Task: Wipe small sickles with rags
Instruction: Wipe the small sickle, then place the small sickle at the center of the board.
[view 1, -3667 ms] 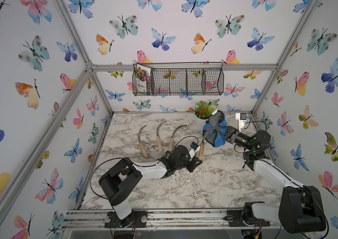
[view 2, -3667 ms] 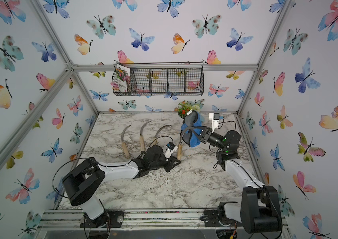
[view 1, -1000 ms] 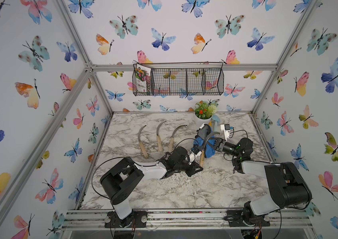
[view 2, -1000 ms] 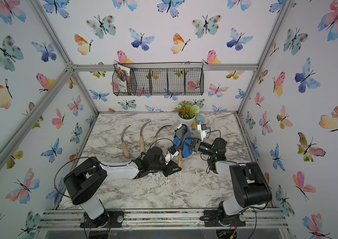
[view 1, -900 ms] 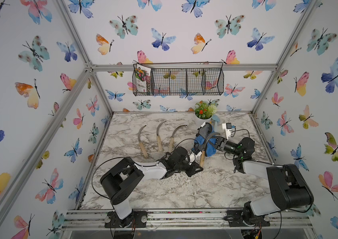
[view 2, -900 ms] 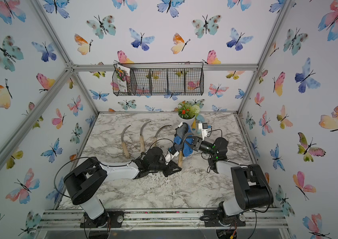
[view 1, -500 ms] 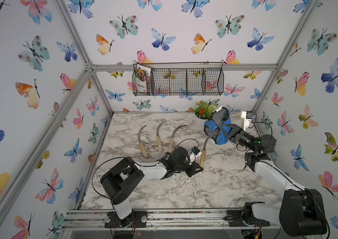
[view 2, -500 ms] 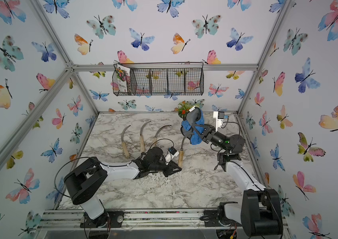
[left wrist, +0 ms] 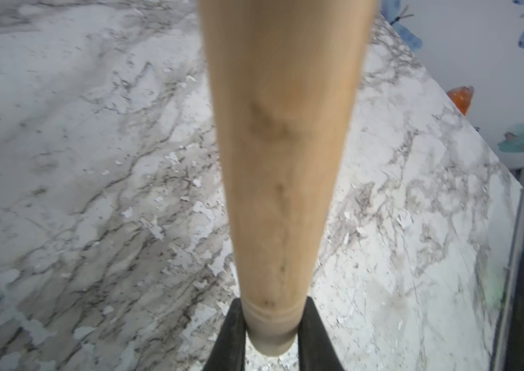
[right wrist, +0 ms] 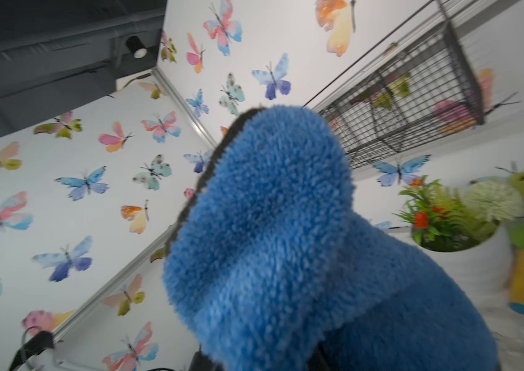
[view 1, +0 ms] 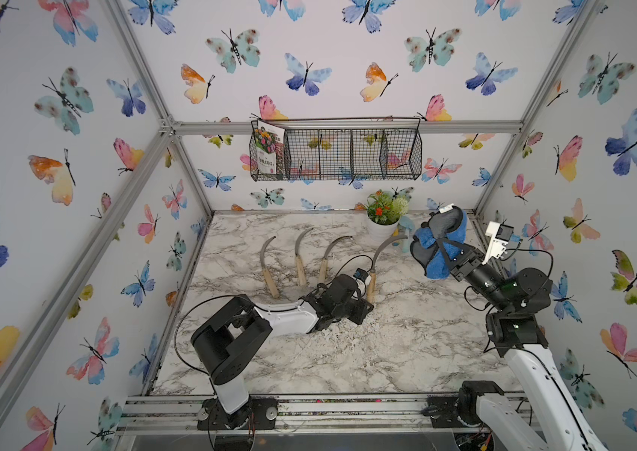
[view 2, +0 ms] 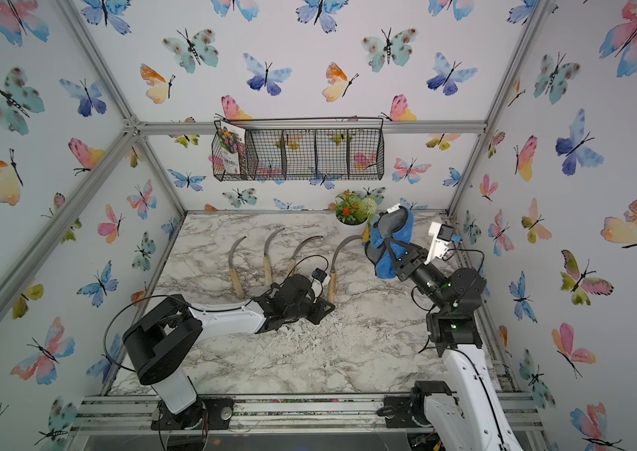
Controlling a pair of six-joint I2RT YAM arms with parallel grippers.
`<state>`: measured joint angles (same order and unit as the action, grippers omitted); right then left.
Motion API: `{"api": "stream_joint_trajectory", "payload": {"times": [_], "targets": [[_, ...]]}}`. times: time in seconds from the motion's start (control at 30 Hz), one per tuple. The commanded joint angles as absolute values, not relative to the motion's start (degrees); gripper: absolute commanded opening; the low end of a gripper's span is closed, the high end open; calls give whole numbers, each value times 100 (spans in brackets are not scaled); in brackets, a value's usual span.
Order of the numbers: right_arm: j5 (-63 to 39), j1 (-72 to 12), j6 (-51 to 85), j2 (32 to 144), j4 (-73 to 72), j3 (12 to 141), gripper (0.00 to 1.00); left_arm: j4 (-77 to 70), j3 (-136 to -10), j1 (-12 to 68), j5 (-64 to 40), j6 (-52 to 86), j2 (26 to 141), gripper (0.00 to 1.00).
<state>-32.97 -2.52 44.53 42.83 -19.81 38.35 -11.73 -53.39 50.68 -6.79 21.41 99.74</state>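
One rag (view 1: 437, 267) has lifted off the sickle (view 1: 370, 285) the left claw (left wrist: 271, 324) grips.

- Flower pot (view 1: 381, 232): one.
- Sickles (view 1: 272, 283) (view 1: 300, 273) (view 1: 322, 271) (view 1: 370, 287): four, in a row beside the flower pot.
- Rag (view 1: 437, 268): one, near the flower pot.
- Trowel (right wrist: 523, 279): one, just beside the flower pot.
- Wire basket (view 1: 348, 156): one, on the wall above the flower pot.
- Packet (view 1: 268, 150): one, in the basket compartment farthest from the flower pot.

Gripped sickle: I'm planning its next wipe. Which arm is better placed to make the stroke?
Right. The right gripper holds the blue rag raised near the blade; the left gripper is shut on the sickle's handle, likely steadying it.
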Motion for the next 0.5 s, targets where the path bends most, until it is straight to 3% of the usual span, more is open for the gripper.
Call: {"api": "stream_joint_trajectory", "payload": {"times": [0.0,0.13,0.33,0.47], "targets": [[-1950,-220,3683,3887,-427,3659,2,308,-5952,5036,65,3302,10217,0],[-1429,-224,3496,3718,215,3400,2,1413,-6779,5027,405,3578,10595,0],[-1498,-224,3309,3817,223,2845,2,2038,-7451,5041,78,3577,11157,0],[-1358,-225,3086,4113,333,2789,2,2489,-7693,5041,420,3634,11408,0]]}}
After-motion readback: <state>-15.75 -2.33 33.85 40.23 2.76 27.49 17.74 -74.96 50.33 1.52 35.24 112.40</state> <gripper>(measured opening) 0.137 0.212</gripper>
